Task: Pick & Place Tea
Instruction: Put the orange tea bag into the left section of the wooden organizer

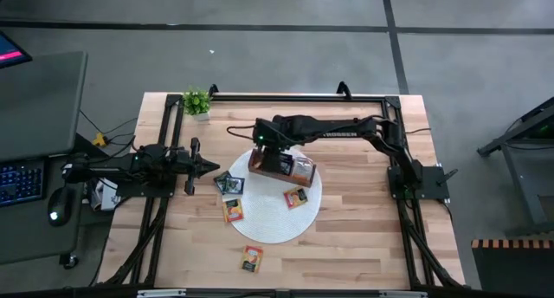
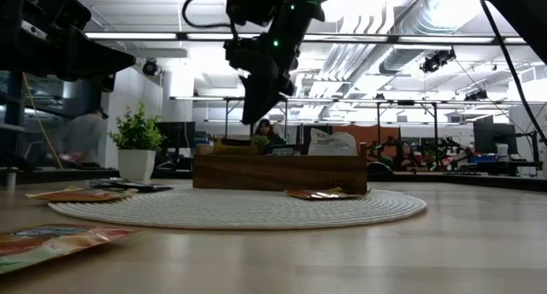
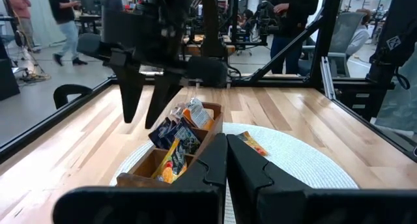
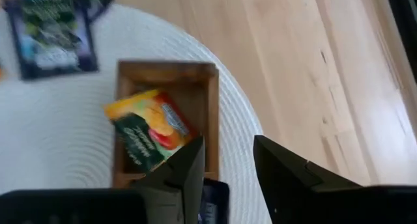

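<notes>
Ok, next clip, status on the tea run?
Right gripper open above wooden box, orange-yellow sachet lying in end compartment. Left gripper shut, waiting at mat's left edge. Loose sachets remain outside; nothing blocking.

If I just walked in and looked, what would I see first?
Probably the right gripper, hanging open right over the wooden box on the round white mat. In the box's end compartment below it lies an orange-yellow tea sachet. More sachets lie scattered around, like the one on the bare table near the front edge, while the left gripper waits, shut, at the left side.
</notes>
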Robot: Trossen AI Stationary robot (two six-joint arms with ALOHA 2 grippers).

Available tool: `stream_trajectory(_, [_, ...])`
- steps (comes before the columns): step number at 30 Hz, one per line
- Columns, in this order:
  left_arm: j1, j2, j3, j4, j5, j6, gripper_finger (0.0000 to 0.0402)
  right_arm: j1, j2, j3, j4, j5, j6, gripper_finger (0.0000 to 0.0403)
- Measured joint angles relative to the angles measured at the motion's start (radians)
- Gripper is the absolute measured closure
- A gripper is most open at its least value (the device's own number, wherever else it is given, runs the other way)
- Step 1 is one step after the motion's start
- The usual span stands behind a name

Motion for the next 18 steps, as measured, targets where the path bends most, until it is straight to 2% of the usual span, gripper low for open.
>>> stream_trajectory(5, [0.0,0.0,0.0,0.0,0.0,0.0,0.0401,0.011,-0.004,0.056,-0.063,-0.044,0.064,0.0272])
stream_trajectory(13, [0.0,0.0,0.0,0.0,0.0,0.0,0.0401,0.056,-0.007,0.131,-0.191,-0.322,0.169,0.0272])
stream_trajectory(18, [0.0,0.0,0.0,0.0,0.0,0.0,0.0401,0.108,-0.021,0.094,-0.238,-0.377,0.288,0.0272])
